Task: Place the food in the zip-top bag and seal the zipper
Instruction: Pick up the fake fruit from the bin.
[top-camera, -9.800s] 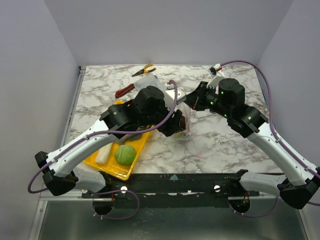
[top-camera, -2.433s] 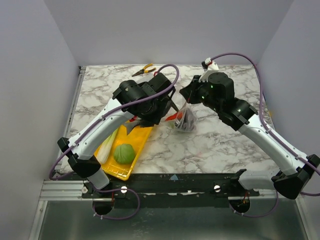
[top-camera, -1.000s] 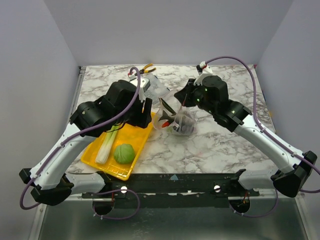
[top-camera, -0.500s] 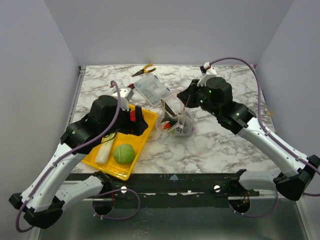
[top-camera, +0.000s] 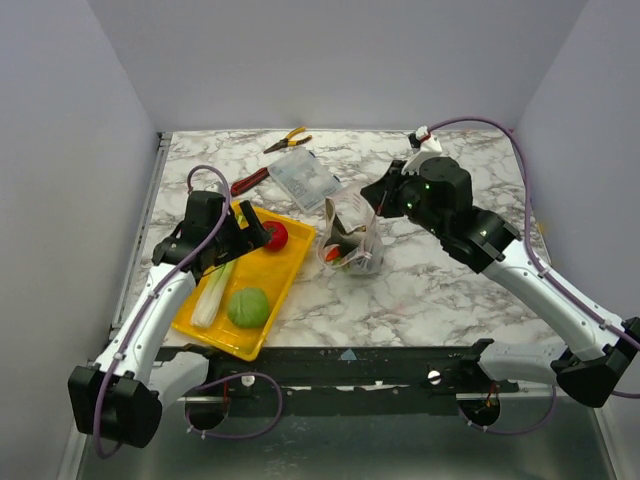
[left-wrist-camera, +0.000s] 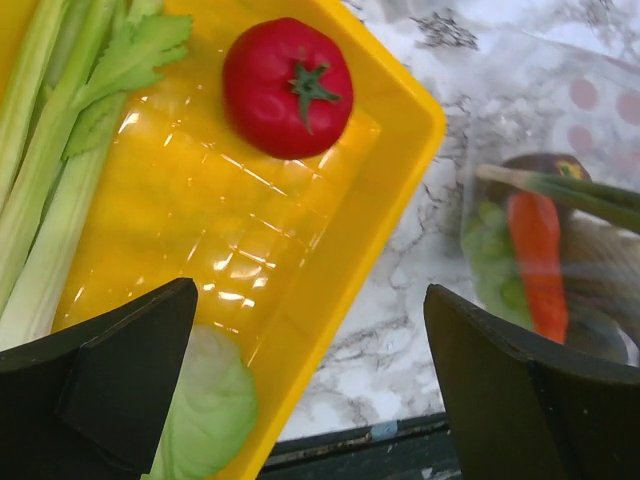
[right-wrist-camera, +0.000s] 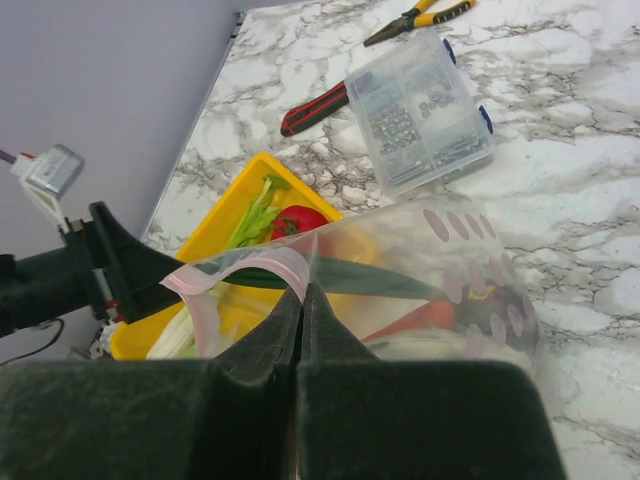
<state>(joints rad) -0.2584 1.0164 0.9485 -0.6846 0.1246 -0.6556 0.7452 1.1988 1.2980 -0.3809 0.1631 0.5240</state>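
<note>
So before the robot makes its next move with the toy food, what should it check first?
1. Left hand open: ok, its jaws stand wide over the yellow tray.
2. Tomato free to grasp: ok, it lies alone in a tray corner, with nothing on it.
3. Right hand holding the zip-top bag: ok, shut on its edge at the zipper.
4. Bag mouth open: ok, the pink strip loops apart.
5. All food bagged: not ok, the tomato, cabbage and celery are in the tray.
6. Room left in the bag: cannot tell.
</note>
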